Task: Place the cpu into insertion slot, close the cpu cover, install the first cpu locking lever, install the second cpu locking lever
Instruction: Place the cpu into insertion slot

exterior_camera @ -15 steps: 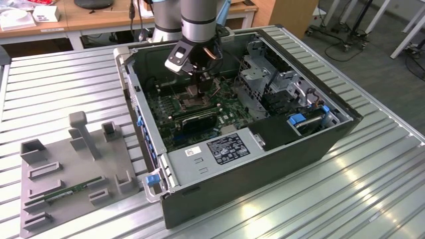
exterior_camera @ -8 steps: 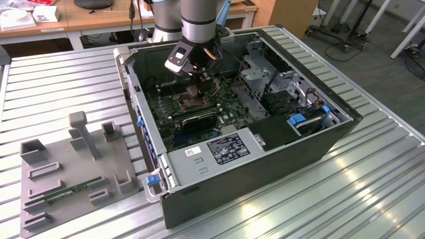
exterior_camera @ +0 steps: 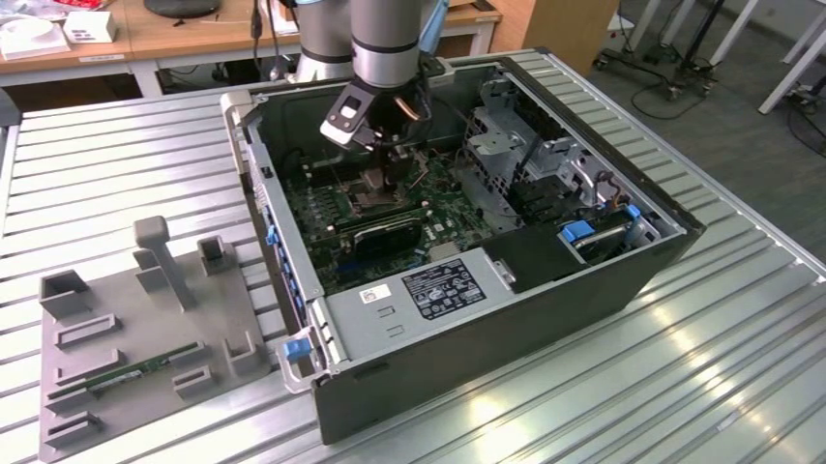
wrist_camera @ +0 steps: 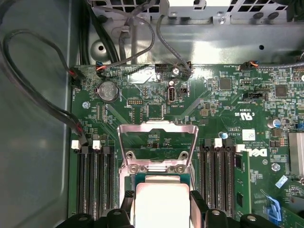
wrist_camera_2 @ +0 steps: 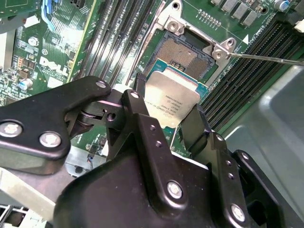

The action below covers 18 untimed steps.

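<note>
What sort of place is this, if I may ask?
Likely a robotics lab or workshop: an open dark desktop computer case lies on a ribbed metal table, a grey moulded fixture tray beside it, wooden desks behind.

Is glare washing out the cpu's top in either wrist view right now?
First wrist view: yes, the cpu top glares nearly white. Second wrist view: no, its top is evenly lit, and the insertion slot beyond is lit too.

My arm (exterior_camera: 385,39) comes straight down, wrist angled.
I see the gripper (wrist_camera_2: 166,108) pointing downward, both black fingers (wrist_camera_2: 142,114) pinched against opposite edges of the cpu (wrist_camera_2: 172,95).
</note>
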{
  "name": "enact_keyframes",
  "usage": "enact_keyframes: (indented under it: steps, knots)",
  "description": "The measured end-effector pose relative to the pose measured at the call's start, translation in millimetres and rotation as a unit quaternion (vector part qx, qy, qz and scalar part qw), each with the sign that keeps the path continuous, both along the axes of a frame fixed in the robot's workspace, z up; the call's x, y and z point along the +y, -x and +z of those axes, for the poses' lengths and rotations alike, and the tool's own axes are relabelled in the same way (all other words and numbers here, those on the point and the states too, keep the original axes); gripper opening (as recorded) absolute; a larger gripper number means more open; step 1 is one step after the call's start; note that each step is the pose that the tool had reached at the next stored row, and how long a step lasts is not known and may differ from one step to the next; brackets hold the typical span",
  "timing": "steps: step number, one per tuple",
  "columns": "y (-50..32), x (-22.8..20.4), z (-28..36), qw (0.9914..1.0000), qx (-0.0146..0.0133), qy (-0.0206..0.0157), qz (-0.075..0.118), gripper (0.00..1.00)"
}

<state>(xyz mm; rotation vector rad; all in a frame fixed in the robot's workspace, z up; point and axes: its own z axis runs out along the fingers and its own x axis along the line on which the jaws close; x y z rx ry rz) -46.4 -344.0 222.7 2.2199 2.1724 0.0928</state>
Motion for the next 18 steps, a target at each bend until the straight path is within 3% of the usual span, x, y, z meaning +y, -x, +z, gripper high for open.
enact_keyframes:
  steps: [18]
  knots:
    - [9.3,0.5,-15.0,1.0,0.0,-0.0007,-0.002,0.54]
